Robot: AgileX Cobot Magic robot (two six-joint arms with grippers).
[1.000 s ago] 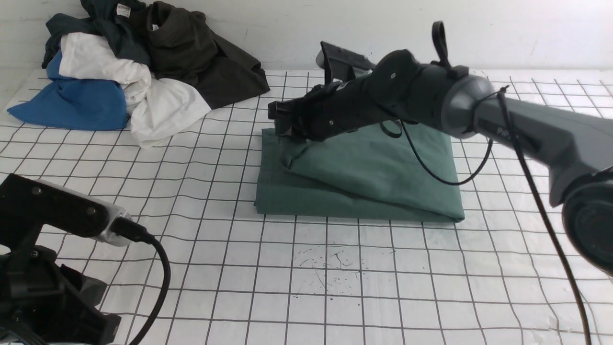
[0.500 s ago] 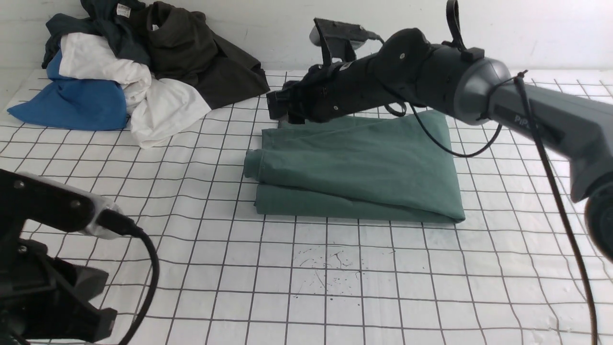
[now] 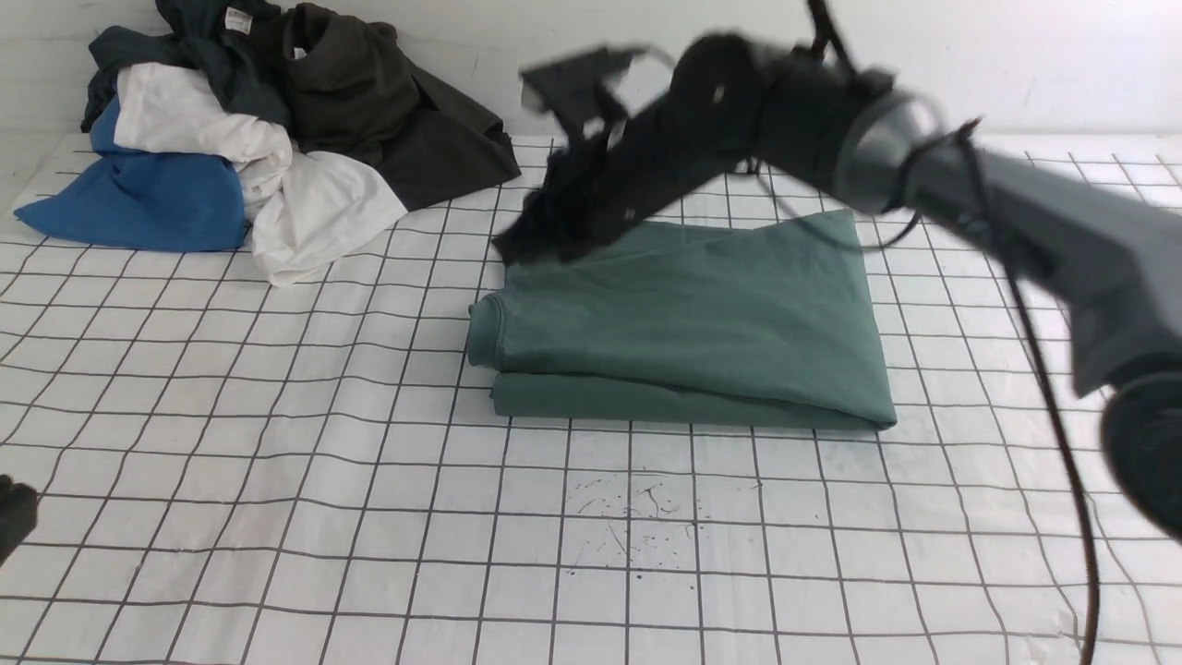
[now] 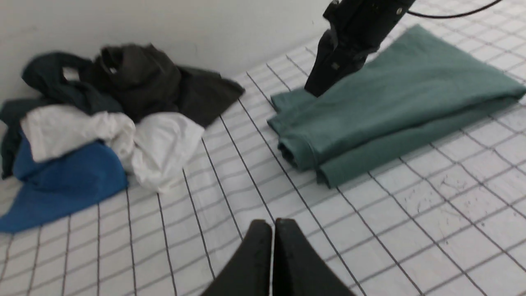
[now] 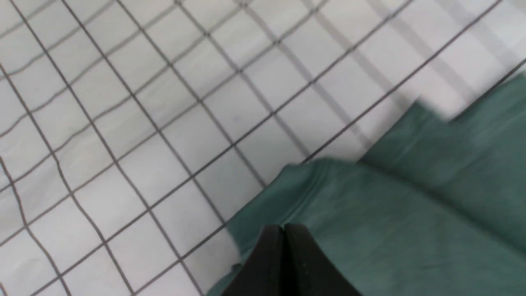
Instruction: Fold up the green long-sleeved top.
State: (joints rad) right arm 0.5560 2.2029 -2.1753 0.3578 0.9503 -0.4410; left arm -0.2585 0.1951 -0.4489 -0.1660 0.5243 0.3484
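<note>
The green long-sleeved top [image 3: 693,314] lies folded into a flat rectangle in the middle of the table, with a rolled edge at its left side. My right gripper [image 3: 510,251] is blurred with motion over the top's far left corner. In the right wrist view it [image 5: 283,227] is shut, nothing shows between its fingers, and green cloth [image 5: 390,213] lies beneath it. My left gripper [image 4: 272,223] is shut and empty above the bare table, well short of the top [image 4: 394,102]. In the front view only a dark bit of the left arm [image 3: 14,517] shows at the left edge.
A pile of clothes sits at the far left corner against the wall: a blue garment [image 3: 138,199], a white one [image 3: 305,203], a dark olive-brown one [image 3: 369,102] and a dark teal one [image 3: 199,46]. The gridded white cloth [image 3: 591,554] covers the table.
The right gripper let go of the top's upper layer, which settled flat, then shut. The left arm moved almost out of the front view.
</note>
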